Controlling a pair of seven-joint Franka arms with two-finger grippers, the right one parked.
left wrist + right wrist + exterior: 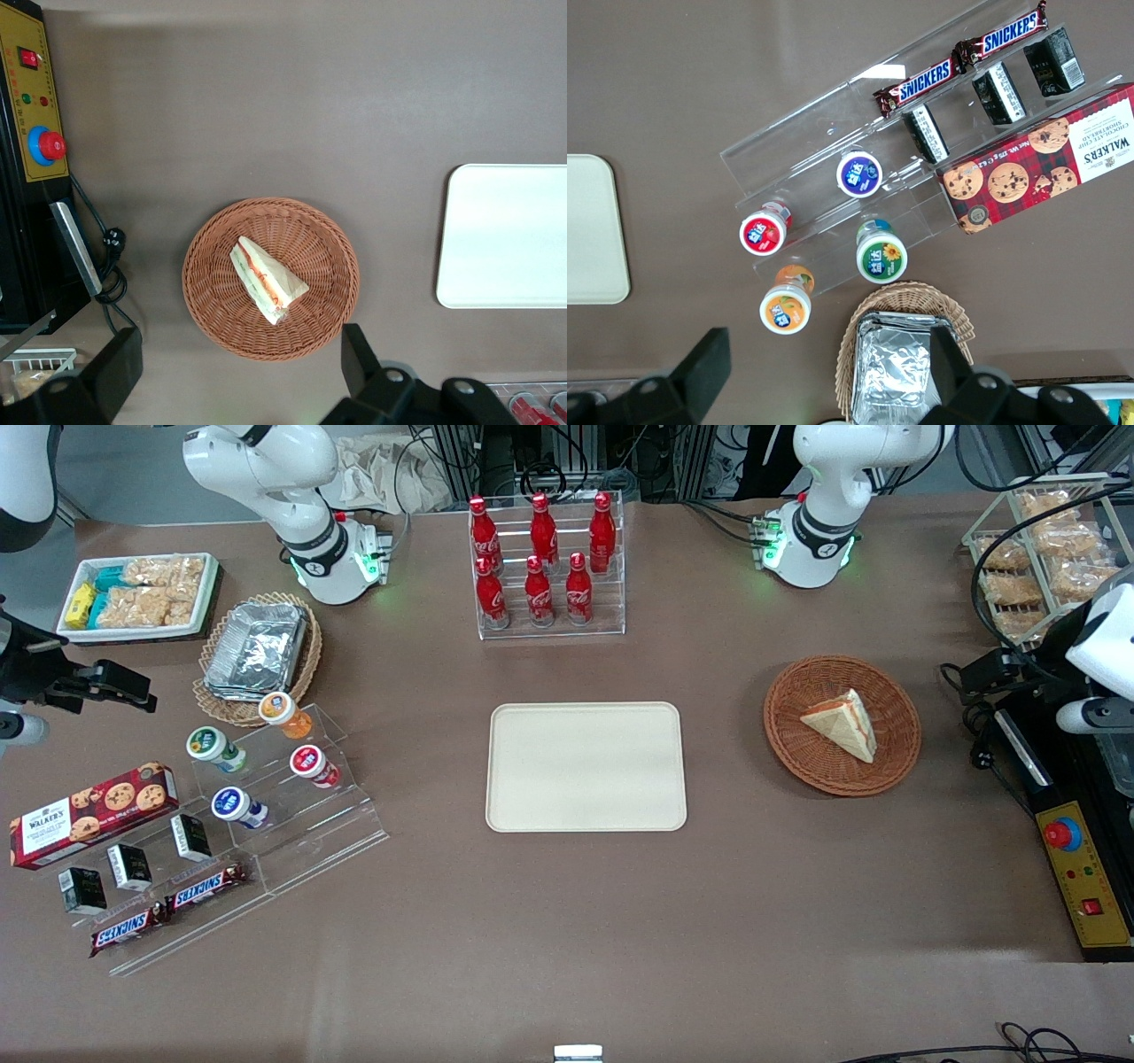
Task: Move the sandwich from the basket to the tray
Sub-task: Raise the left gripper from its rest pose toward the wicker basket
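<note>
We see white, rounded arm casings with black joint rings and green base lights. The gripper (239, 376) has black, angular fingers (359, 354); silver screws mark its housing.

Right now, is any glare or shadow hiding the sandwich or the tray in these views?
Front view: soft overhead glare washes the table's near edge, clear of the sandwich and tray; the basket casts a faint shadow. Left wrist view: the open gripper hangs above the basket, the sandwich's filling edge shows sharply, the tray looks bright but not blown out.
</note>
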